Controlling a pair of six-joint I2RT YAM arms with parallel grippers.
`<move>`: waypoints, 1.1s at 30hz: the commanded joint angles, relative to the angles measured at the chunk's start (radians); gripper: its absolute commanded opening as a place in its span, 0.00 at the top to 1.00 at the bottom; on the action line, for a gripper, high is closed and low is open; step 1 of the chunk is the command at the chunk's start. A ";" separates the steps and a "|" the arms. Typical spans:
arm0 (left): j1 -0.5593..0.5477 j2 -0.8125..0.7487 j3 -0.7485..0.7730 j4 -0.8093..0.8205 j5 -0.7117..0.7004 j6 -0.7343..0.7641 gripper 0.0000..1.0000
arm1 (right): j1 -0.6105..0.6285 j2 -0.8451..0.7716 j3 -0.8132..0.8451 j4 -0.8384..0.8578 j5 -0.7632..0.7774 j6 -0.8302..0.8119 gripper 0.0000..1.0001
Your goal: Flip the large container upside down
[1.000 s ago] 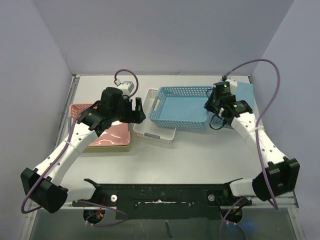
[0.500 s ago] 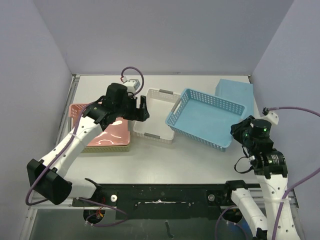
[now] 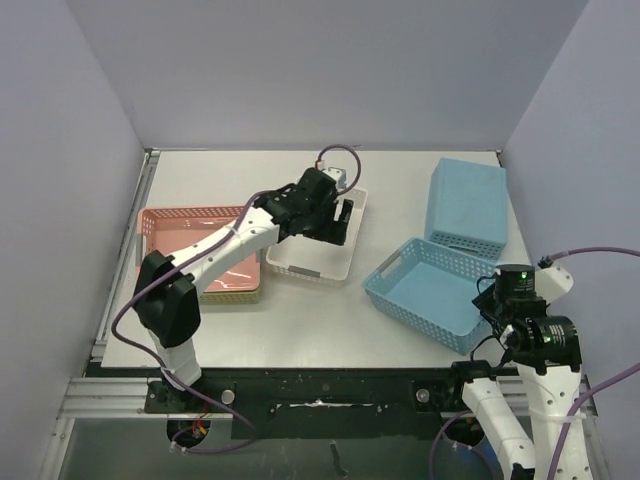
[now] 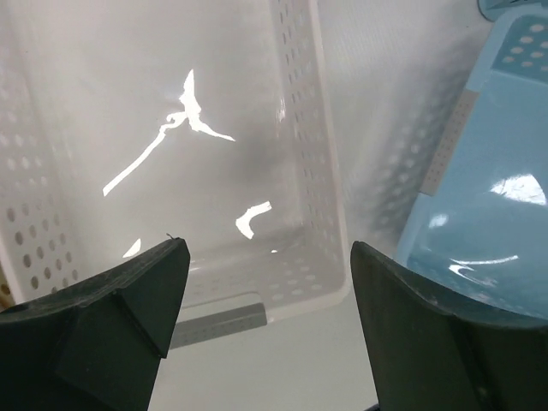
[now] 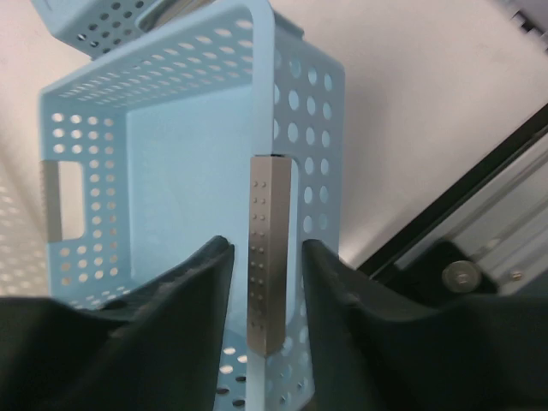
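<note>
- The blue basket sits open side up at the frame's lower right.
- My right end effector narrowly straddles its handle. I cannot tell if it grips, so I'd clamp firmly before rolling over.
- My left end effector hangs wide.

It looks like a robotics laboratory cell. Plain grey-violet walls close a white table on three sides. The left arm and right arm stand by an aluminium rail frame, and loose purple cables run to them.
</note>
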 commanded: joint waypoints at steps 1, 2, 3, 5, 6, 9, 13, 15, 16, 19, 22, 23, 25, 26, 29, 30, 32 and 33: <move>-0.038 0.087 0.115 0.031 -0.055 -0.028 0.23 | -0.001 0.021 0.054 -0.045 0.098 0.031 0.41; -0.050 0.113 0.131 0.030 -0.061 -0.031 0.23 | -0.001 0.020 0.056 -0.049 0.107 0.035 0.31; -0.063 0.135 0.145 0.030 -0.073 -0.034 0.23 | -0.001 0.019 0.062 -0.049 0.115 0.034 0.24; -0.089 0.184 0.178 0.027 -0.103 -0.037 0.23 | -0.001 0.021 0.080 -0.041 0.122 0.016 0.19; -0.100 0.208 0.197 0.022 -0.120 -0.035 0.23 | -0.001 0.026 0.091 -0.037 0.125 0.007 0.17; -0.130 0.282 0.268 -0.001 -0.167 -0.031 0.24 | 0.000 0.042 0.134 -0.027 0.135 -0.015 0.15; -0.142 0.403 0.377 -0.063 -0.215 -0.013 0.31 | 0.001 0.051 0.164 0.016 0.111 -0.043 0.15; -0.144 0.458 0.437 -0.103 -0.247 0.005 0.41 | 0.000 0.051 0.167 0.030 0.097 -0.046 0.15; -0.144 0.485 0.472 -0.125 -0.255 0.012 0.46 | 0.001 0.052 0.168 0.036 0.090 -0.047 0.15; -0.146 0.545 0.561 -0.168 -0.247 0.034 0.70 | 0.001 0.052 0.173 0.045 0.084 -0.051 0.15; -0.144 0.590 0.676 -0.218 -0.159 0.061 0.97 | 0.001 0.052 0.187 0.047 0.090 -0.057 0.14; -0.143 0.603 0.732 -0.246 -0.128 0.067 1.00 | 0.001 0.052 0.192 0.048 0.091 -0.062 0.14; -0.143 0.610 0.858 -0.286 -0.030 0.092 1.00 | 0.001 0.051 0.197 0.053 0.095 -0.069 0.14; -0.142 0.600 0.903 -0.295 0.013 0.099 1.00 | 0.001 0.050 0.198 0.054 0.098 -0.069 0.14; -0.118 0.529 0.926 -0.236 0.174 0.080 1.00 | 0.001 0.046 0.194 0.062 0.107 -0.068 0.14; -0.101 0.496 0.896 -0.193 0.250 0.051 1.00 | 0.000 0.044 0.193 0.066 0.107 -0.070 0.14; -0.047 0.441 0.823 -0.086 0.411 -0.041 1.00 | 0.001 0.043 0.191 0.078 0.105 -0.075 0.14; -0.016 0.419 0.784 -0.027 0.495 -0.098 1.00 | 0.001 0.043 0.192 0.083 0.104 -0.078 0.14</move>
